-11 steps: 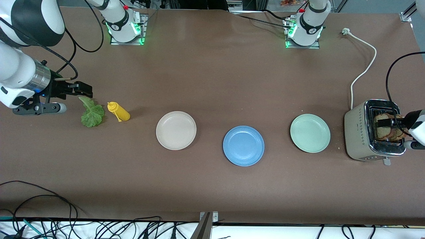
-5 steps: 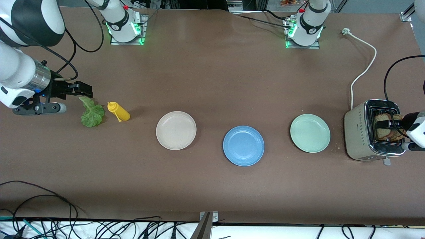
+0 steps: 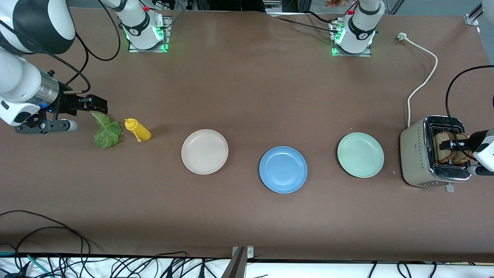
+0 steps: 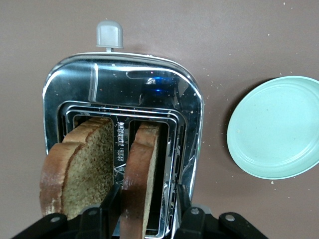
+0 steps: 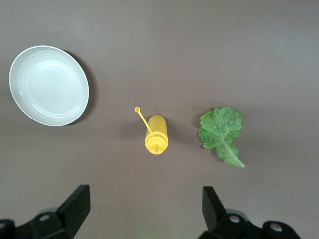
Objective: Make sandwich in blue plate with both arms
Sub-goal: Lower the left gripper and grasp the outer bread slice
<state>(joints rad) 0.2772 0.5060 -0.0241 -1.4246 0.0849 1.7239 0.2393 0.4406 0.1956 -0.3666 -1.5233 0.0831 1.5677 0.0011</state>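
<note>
Two brown bread slices (image 4: 79, 169) stand upright in the slots of a silver toaster (image 3: 418, 158) at the left arm's end of the table. My left gripper (image 4: 147, 195) straddles the thinner-looking slice (image 4: 142, 164) from above, still closing. One finger (image 4: 110, 199) touches the crust. The other finger (image 4: 182, 199) stands off it by the slot wall. The blue plate (image 3: 283, 169) lies empty mid-table. A green lettuce leaf (image 3: 107, 131) lies flat near the right arm's end. My right gripper (image 3: 98, 104) hovers open high above the table, holding nothing.
A yellow squeeze bottle (image 3: 139, 131) stands beside the lettuce. A beige plate (image 3: 204, 151) and a pale green plate (image 3: 360, 154) flank the blue one. The toaster's white cord (image 3: 424, 77) runs toward the left arm's base. Cables hang along the front edge.
My left gripper's fingers have drawn in around the bread slice in the toaster. The right arm has stayed still.
</note>
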